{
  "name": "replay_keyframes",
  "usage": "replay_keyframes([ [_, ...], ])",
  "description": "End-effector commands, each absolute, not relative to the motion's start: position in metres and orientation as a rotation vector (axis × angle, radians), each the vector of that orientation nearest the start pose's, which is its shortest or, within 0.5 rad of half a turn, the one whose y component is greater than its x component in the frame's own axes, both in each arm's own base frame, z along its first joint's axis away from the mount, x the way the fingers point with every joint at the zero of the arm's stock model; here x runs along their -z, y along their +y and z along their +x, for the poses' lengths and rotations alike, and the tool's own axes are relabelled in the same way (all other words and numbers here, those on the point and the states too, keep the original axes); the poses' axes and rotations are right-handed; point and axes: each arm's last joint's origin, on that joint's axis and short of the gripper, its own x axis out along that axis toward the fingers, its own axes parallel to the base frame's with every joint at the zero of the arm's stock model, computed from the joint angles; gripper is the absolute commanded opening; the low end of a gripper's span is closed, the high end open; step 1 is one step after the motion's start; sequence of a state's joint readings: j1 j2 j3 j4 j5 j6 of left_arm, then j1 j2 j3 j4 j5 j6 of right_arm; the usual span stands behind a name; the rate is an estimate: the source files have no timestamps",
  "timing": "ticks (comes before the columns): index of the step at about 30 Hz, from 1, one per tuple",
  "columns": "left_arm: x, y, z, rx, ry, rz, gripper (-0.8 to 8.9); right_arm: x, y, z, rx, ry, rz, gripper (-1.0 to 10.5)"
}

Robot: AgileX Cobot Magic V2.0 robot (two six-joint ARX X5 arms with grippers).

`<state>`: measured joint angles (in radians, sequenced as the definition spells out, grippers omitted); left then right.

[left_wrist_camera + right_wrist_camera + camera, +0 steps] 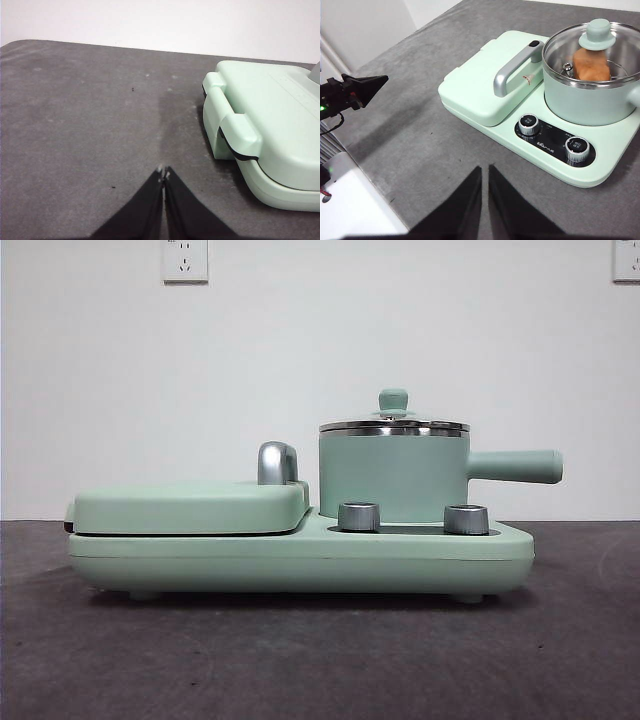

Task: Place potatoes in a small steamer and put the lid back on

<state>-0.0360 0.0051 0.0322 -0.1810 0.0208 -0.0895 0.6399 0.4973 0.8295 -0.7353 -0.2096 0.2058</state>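
The mint-green small steamer [393,478] stands on the right half of the green cooker base, its straight handle pointing right. The glass lid [394,426] with its green knob sits on the pot. In the right wrist view the orange-brown potato [590,65] lies inside the steamer [587,102] under the lid [592,47]. My right gripper [484,170] is shut and empty, held back over the table in front of the cooker. My left gripper [163,171] is shut and empty above bare table beside the grill end; it also shows in the right wrist view [367,85].
The flat green grill section [190,506] with a steel handle [276,462] fills the left half of the base [300,558]. Two steel knobs [359,516] sit in front of the pot. The grill's latch end [235,125] shows in the left wrist view. Grey table [300,660] all around.
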Motion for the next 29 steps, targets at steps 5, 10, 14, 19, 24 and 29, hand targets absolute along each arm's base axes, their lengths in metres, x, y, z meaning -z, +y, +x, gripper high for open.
replay_keyframes([
  [5, -0.15, -0.004, 0.096, 0.048, 0.18, -0.074, 0.06, -0.332, 0.058, 0.067, -0.803, 0.47, 0.097, 0.2],
  [10, -0.15, -0.004, 0.096, 0.048, 0.18, -0.074, 0.06, -0.331, 0.052, 0.067, -0.754, 0.417, 0.106, 0.2],
  [14, -0.15, -0.004, 0.096, 0.048, 0.18, -0.074, 0.06, -0.315, 0.037, 0.075, -0.573, 0.247, 0.121, 0.2],
  [19, -0.15, -0.004, 0.096, 0.048, 0.18, -0.074, 0.06, -0.274, 0.014, 0.084, -0.227, 0.094, 0.136, 0.2],
  [24, -0.15, -0.004, 0.096, 0.048, 0.18, -0.074, 0.06, -0.225, 0.0, 0.085, 0.014, 0.092, 0.096, 0.2],
  [29, -0.15, -0.004, 0.096, 0.048, 0.18, -0.074, 0.06, -0.185, -0.003, 0.087, 0.052, 0.126, 0.042, 0.2],
])
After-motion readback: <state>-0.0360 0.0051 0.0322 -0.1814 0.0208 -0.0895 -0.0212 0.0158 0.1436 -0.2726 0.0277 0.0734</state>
